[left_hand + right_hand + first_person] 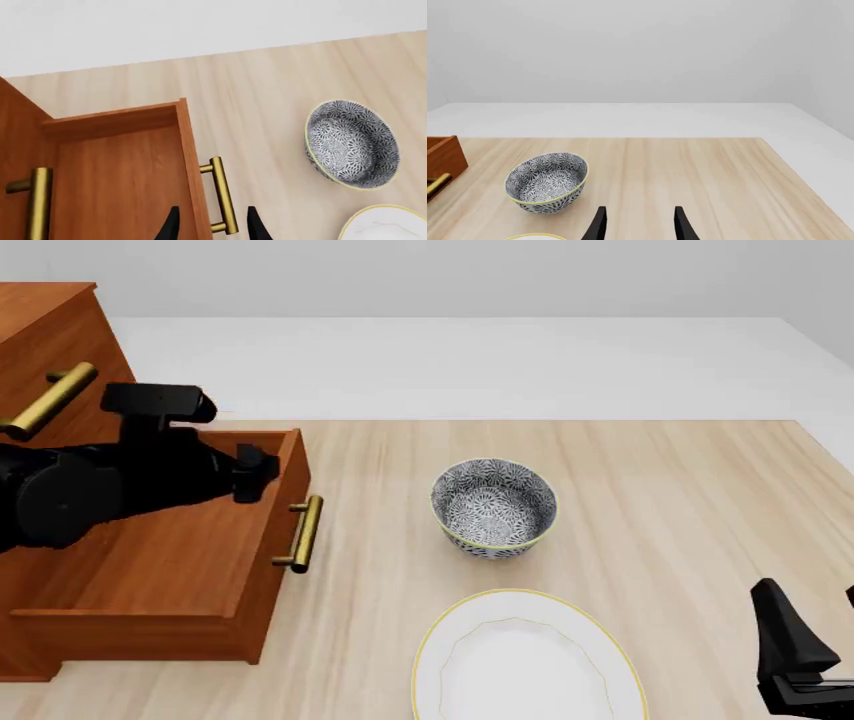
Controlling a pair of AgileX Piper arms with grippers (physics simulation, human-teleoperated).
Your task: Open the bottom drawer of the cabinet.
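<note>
Bottom drawer (160, 560): you have it pulled well out of the cabinet (54, 340), its plain wood inside open to view beneath the left arm.
Handle (221, 196): your hold point; this brass bar on the drawer front stands between the left jaws in the wrist view, on two short posts.
Left gripper (212, 227): jaws apart, one tip each side of the bar, not closed on it as far as you can see.
Right gripper (639, 225): jaws apart, holding nothing, well apart from the cabinet, with the patterned bowl (547, 182) ahead of them.
Handling: expect a stiff, fairly heavy wooden box that slides straight out; the smooth round bar looks slippery, so take it mid-length and pull square.
Risk: the bowl and the white plate (527, 660) sit on the table (667, 500) near the drawer front.
</note>
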